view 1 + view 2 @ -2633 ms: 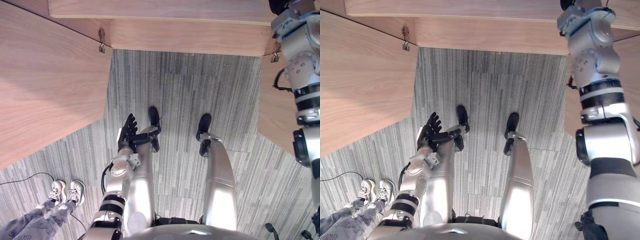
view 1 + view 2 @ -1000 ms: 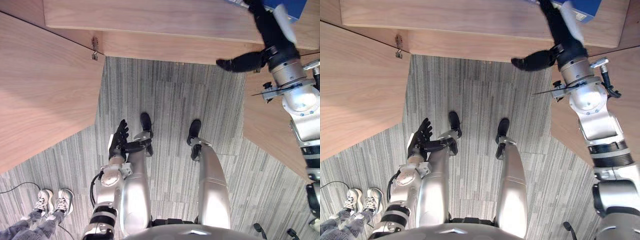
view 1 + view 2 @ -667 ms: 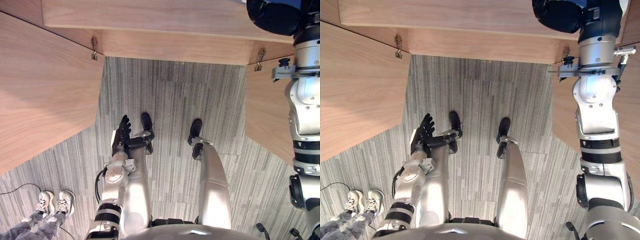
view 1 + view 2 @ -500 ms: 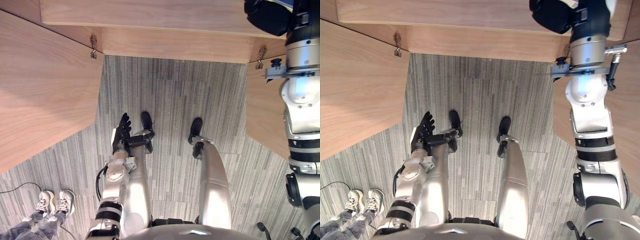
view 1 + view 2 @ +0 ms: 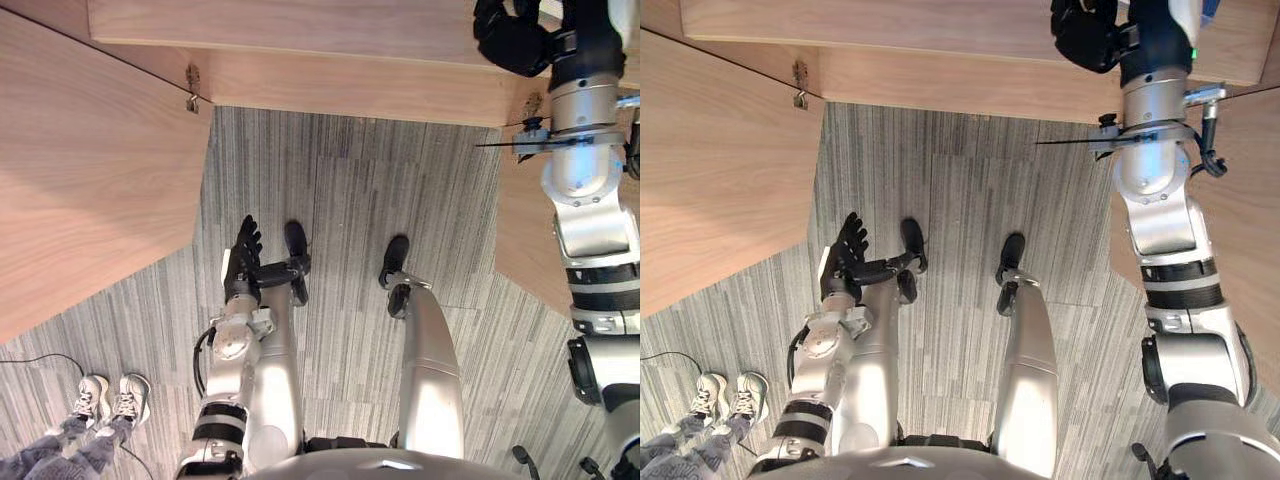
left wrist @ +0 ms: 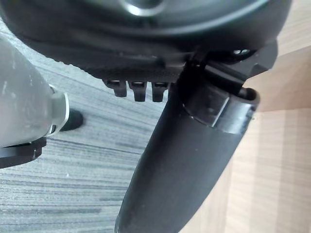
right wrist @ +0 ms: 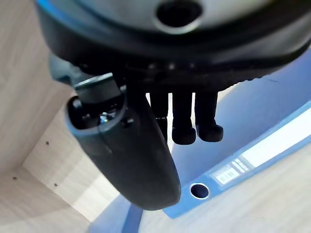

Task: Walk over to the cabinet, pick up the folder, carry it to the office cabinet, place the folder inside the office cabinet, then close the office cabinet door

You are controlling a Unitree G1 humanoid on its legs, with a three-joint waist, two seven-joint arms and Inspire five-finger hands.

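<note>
Reoriented since one second ago, the right hand [image 5: 1090, 35] reaches into the office cabinet [image 5: 890, 30], fingers relaxed, holding nothing. The blue folder [image 7: 262, 107] lies flat on the cabinet shelf below those fingers. The left hand [image 5: 243, 262] hangs open above the floor [image 5: 350, 160].

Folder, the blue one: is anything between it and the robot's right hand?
Nothing. In the right wrist view the right hand is over the blue folder in the cabinet, with nothing between them.

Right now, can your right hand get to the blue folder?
Probably yes. The right hand hangs close to the blue folder lying inside the office cabinet, with nothing between them.
</note>
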